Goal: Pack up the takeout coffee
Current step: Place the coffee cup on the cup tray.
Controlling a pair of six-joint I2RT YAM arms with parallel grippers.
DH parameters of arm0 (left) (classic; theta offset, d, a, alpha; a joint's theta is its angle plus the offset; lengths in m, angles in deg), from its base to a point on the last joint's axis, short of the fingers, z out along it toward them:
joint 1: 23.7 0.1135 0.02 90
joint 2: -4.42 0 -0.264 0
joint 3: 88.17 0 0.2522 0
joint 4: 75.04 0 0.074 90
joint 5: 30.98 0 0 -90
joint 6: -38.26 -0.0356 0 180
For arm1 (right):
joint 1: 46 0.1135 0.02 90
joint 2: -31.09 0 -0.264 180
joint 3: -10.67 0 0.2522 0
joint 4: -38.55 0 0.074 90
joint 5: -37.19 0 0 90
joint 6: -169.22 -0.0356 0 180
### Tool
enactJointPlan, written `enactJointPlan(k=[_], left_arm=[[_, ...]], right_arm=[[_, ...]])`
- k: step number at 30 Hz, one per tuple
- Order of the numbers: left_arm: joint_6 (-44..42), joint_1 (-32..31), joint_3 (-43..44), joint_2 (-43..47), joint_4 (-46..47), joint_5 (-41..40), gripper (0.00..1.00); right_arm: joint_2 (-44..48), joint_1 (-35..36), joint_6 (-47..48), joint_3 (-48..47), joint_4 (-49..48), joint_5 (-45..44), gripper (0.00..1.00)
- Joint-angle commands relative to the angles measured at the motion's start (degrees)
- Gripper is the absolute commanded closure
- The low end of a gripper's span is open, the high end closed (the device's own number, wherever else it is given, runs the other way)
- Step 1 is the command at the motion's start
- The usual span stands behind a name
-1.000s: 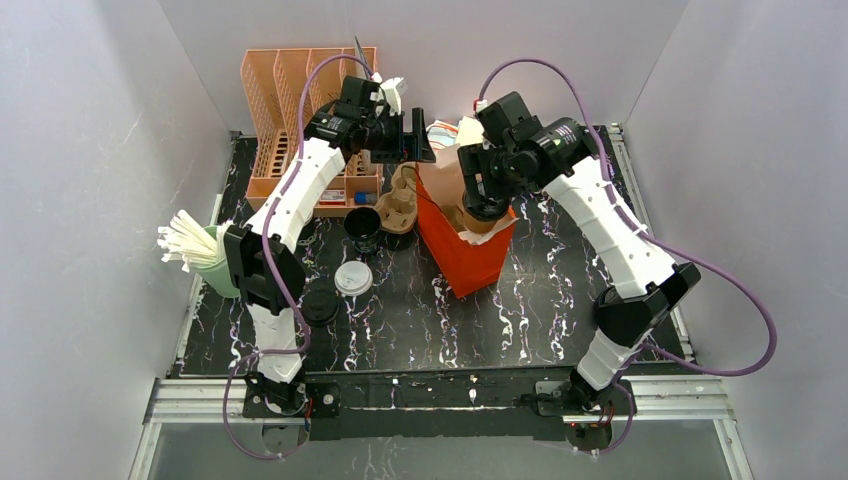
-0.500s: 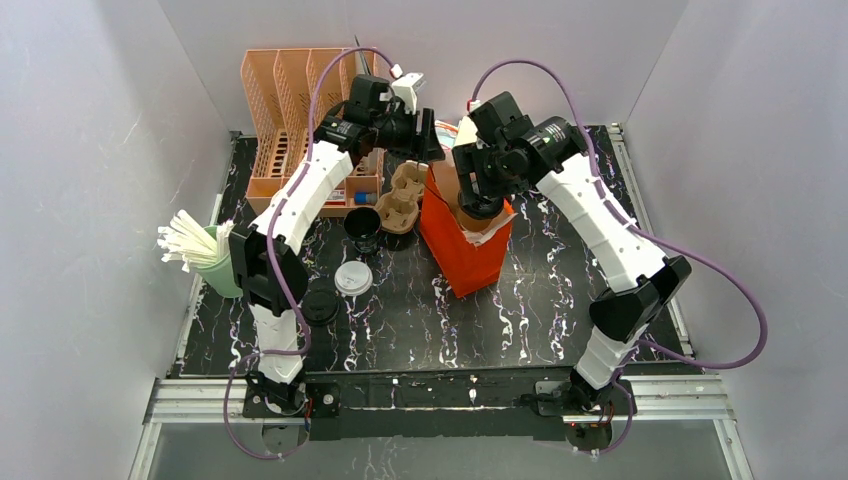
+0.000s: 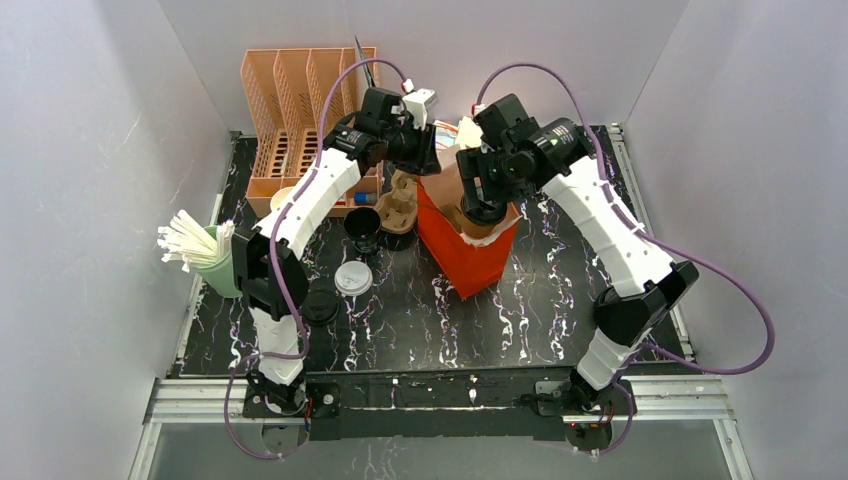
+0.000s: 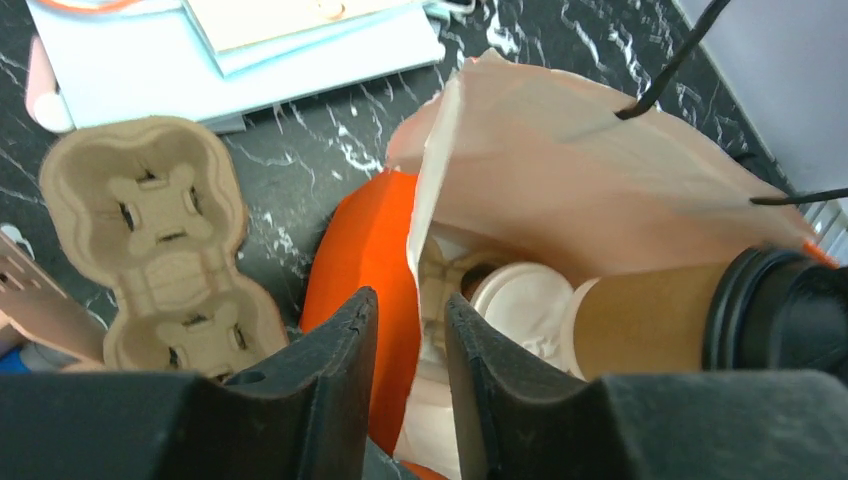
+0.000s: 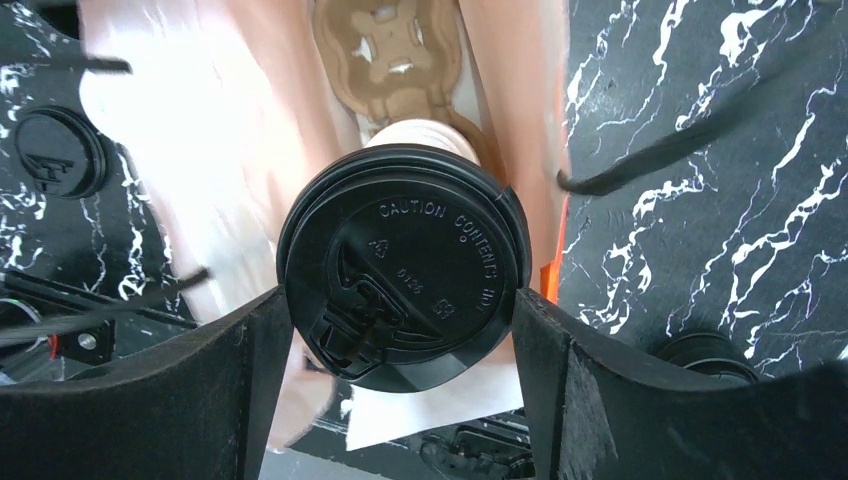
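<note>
Kraft takeout coffee (image 4: 640, 315), gripped by the right hand (image 5: 400, 300), points base-first into the orange bag (image 4: 360, 240); left hand (image 4: 410, 310) narrow.

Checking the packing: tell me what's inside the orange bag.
A pulp carrier with a white lid beside it, and the brown cup, held by the right gripper in the mouth of the bag. The bottom is covered.
</note>
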Motion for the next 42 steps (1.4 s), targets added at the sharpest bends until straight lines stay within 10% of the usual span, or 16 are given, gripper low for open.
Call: enactJointPlan(k=[1, 7, 17, 28, 42], left_arm=[[-0.9, -1.6, -4.8, 8.2, -2.7, -1.8, 0.76], [0.3, -5.1, -11.5, 15.6, -3.0, -2.8, 1.0], [0.1, -9.6, -21.1, 27.4, 1.6, -7.7, 1.0], [2.4, -10.8, -35.6, 38.7, 15.0, -5.7, 1.0], [16.1, -10.7, -40.9, 36.0, 22.0, -1.5, 1.0]], right_arm=[[1.5, -0.1, 0.5, -6.5, 1.4, -0.5, 0.88], [3.7, -0.1, 2.2, -3.7, 0.9, 1.8, 0.88], [17.9, 3.3, 5.9, 15.7, -11.0, 8.3, 0.83], [21.0, 22.7, 1.6, 24.3, -16.8, -12.2, 0.88], [17.3, 25.3, 3.9, 29.3, -26.0, -24.8, 0.92]])
